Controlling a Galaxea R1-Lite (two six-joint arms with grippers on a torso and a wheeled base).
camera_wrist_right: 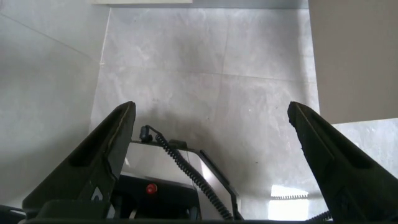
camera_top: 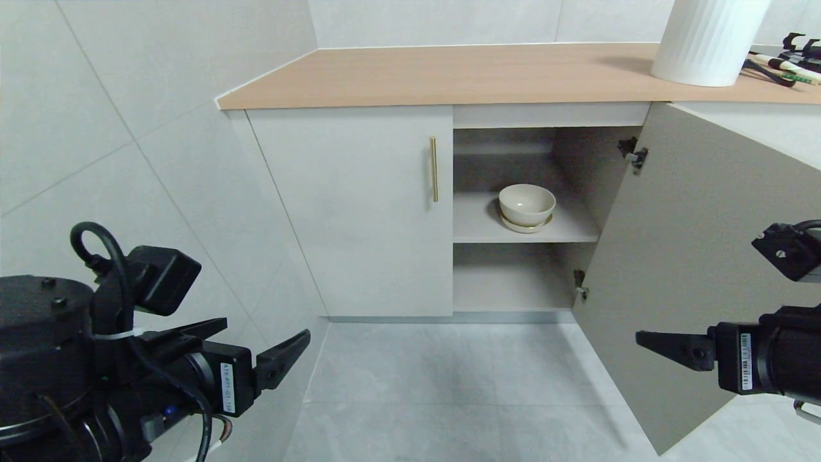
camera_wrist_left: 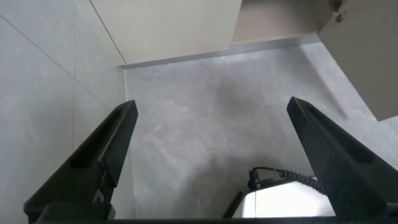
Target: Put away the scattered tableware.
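- Wood surface (camera_top: 462, 74) tops cabinet (camera_top: 349, 212); right door (camera_top: 693, 256) is swung wide, likely for shelf access.
- Left end effector (camera_wrist_left: 211, 104) and right end effector (camera_wrist_right: 211, 107): both spread apart, empty, well above floor (camera_top: 449, 385).
- Bowl (camera_top: 527, 204) nests on plate (camera_top: 526, 226) on upper shelf (camera_top: 474, 224); looks stowed.

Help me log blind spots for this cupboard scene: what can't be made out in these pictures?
Head view: the plate under the bowl is mostly covered by it; only its rim shows.
Head view: the closed left door hides whatever lies behind it.
Head view: the white ribbed container is cut off by the top edge.
Head view: the tools on the countertop run off the right edge, too small to identify.
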